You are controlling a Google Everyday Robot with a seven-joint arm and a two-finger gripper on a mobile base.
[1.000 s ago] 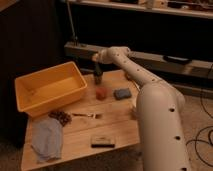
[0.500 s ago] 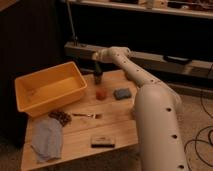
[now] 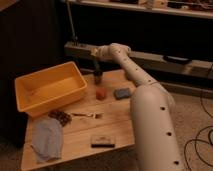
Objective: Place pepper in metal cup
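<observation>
The metal cup (image 3: 98,76) is a small dark cylinder standing at the far edge of the wooden table (image 3: 117,122), just right of the yellow bin. My gripper (image 3: 96,64) hangs at a slant directly over the cup, its tip at or just above the rim. A slim dark shape runs from the gripper down into the cup's mouth. I cannot tell whether this is the pepper. No pepper shows anywhere else on the table.
A large yellow bin (image 3: 47,90) fills the left rear of the table. An orange-red fruit (image 3: 101,93) and a blue-grey sponge (image 3: 122,93) lie in front of the cup. A fork (image 3: 88,115), a dark cluster (image 3: 60,117), a blue cloth (image 3: 46,139) and a dark block (image 3: 102,141) lie nearer.
The gripper stays over the metal cup, shifting only slightly. Nothing on the table has moved.
</observation>
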